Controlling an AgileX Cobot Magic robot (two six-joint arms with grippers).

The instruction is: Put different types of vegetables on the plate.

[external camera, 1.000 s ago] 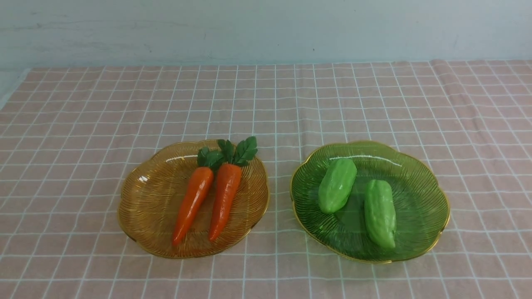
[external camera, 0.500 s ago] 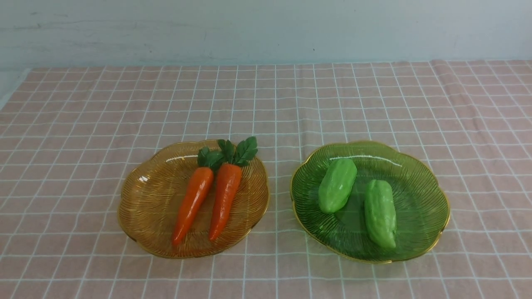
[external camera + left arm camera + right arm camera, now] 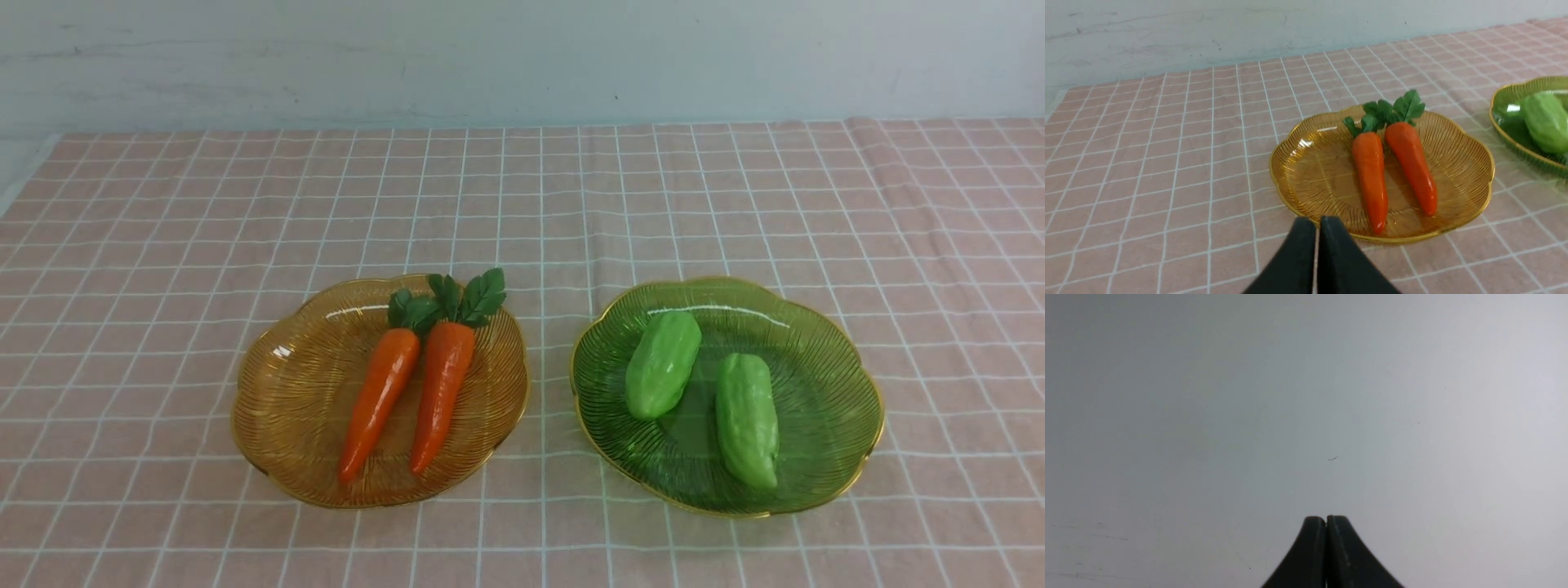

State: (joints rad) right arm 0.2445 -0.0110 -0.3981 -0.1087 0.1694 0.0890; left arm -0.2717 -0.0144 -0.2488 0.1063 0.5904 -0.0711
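Two orange carrots (image 3: 382,397) (image 3: 442,390) with green tops lie side by side on an amber glass plate (image 3: 294,408). Two light-green gourds (image 3: 662,363) (image 3: 745,418) lie on a green glass plate (image 3: 824,392). Neither gripper shows in the front view. In the left wrist view my left gripper (image 3: 1316,222) is shut and empty, just short of the amber plate's (image 3: 1306,171) near rim, with the carrots (image 3: 1370,175) (image 3: 1411,163) ahead. My right gripper (image 3: 1326,520) is shut and empty, facing only a plain grey wall.
A pink checked cloth (image 3: 522,204) covers the table. A pale wall (image 3: 522,57) stands behind it. The cloth's left edge shows at the far left (image 3: 24,188). The green plate's edge and a gourd (image 3: 1545,120) show in the left wrist view.
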